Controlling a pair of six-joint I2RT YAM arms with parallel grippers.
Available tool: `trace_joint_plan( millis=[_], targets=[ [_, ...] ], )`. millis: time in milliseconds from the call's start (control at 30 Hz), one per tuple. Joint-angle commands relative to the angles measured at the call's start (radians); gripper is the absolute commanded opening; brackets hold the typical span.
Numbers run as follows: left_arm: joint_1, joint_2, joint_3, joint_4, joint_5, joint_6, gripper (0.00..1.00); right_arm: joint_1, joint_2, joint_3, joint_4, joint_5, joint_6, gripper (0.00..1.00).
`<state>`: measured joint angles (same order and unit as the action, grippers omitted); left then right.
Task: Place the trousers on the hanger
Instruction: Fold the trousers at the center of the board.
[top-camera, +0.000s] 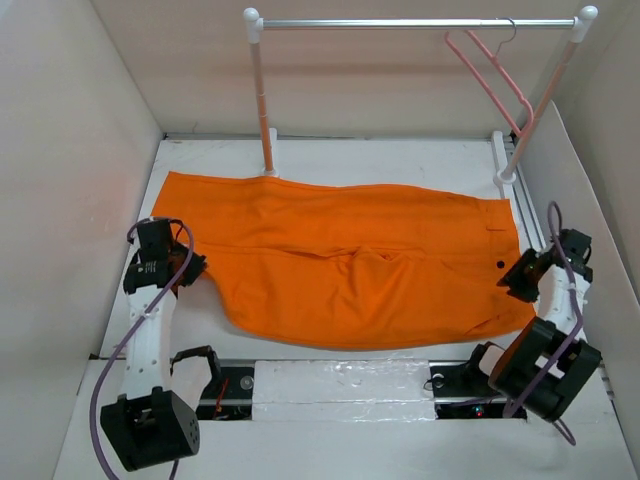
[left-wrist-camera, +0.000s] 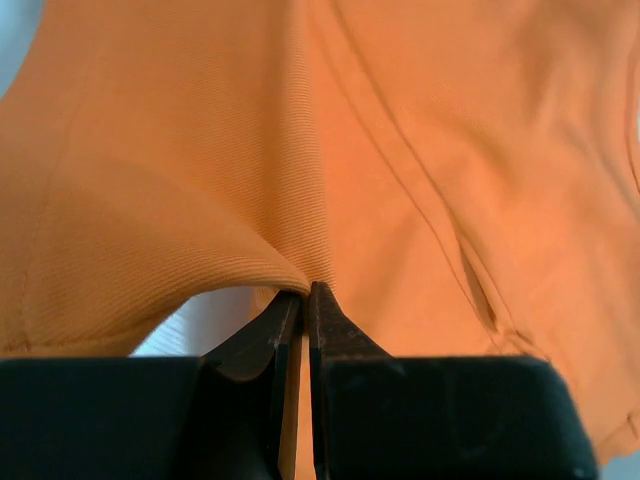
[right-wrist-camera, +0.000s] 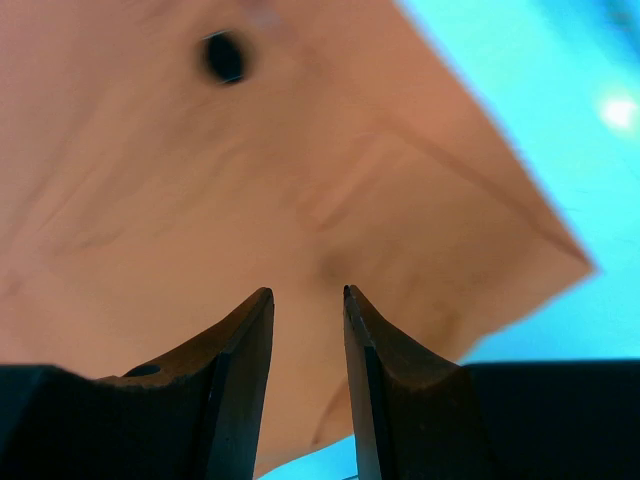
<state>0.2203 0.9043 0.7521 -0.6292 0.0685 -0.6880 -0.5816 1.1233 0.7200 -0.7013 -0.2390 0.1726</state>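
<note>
White table (top-camera: 330, 150), walled in beige, carries the trousers (top-camera: 340, 260) spread flat across its middle, waistband toward the right edge. At the left edge the left gripper (left-wrist-camera: 305, 290) is clamped on a raised fold of the cloth. The right gripper (right-wrist-camera: 305, 292) hovers over the waistband corner near the button (right-wrist-camera: 224, 57), jaws partly apart; that blurred view hides any contact. The hanger (top-camera: 495, 80) hangs from the rail (top-camera: 400, 22) at the far right corner.

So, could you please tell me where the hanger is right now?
In the top view, the hanger hangs from the rail at the far right, beside the right post, beyond the waistband end of the trousers.
</note>
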Motion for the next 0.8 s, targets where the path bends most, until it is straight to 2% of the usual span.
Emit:
trace_joint_plan(
  millis=[0,33,100,133,233,400,600,767],
  targets=[
    [-0.067,-0.025,0.058,0.059,0.089,0.044,0.00,-0.110,0.038,0.055,-0.043,0.159,0.004,0.40],
    [-0.112,-0.025,0.050,0.092,0.103,0.022,0.00,-0.212,0.064,0.064,-0.059,0.202,0.031,0.40],
    [-0.128,-0.021,0.044,0.106,0.103,0.013,0.00,-0.230,0.085,0.068,-0.075,0.220,0.057,0.41],
    [-0.153,-0.018,0.044,0.115,0.097,0.012,0.00,-0.245,0.089,0.075,-0.082,0.284,0.070,0.41],
    [-0.174,-0.010,0.062,0.118,0.070,0.011,0.00,-0.265,0.082,0.078,-0.113,0.351,0.120,0.45],
    [-0.174,-0.021,0.114,0.097,-0.007,0.024,0.00,-0.265,0.104,0.023,-0.074,0.336,0.169,0.53],
    [-0.174,-0.022,0.194,0.045,-0.243,0.047,0.00,-0.233,0.190,0.013,-0.032,0.346,0.200,0.52],
    [-0.174,-0.005,0.276,0.008,-0.400,0.051,0.00,-0.144,0.223,0.013,-0.041,0.371,0.241,0.49]
  ],
)
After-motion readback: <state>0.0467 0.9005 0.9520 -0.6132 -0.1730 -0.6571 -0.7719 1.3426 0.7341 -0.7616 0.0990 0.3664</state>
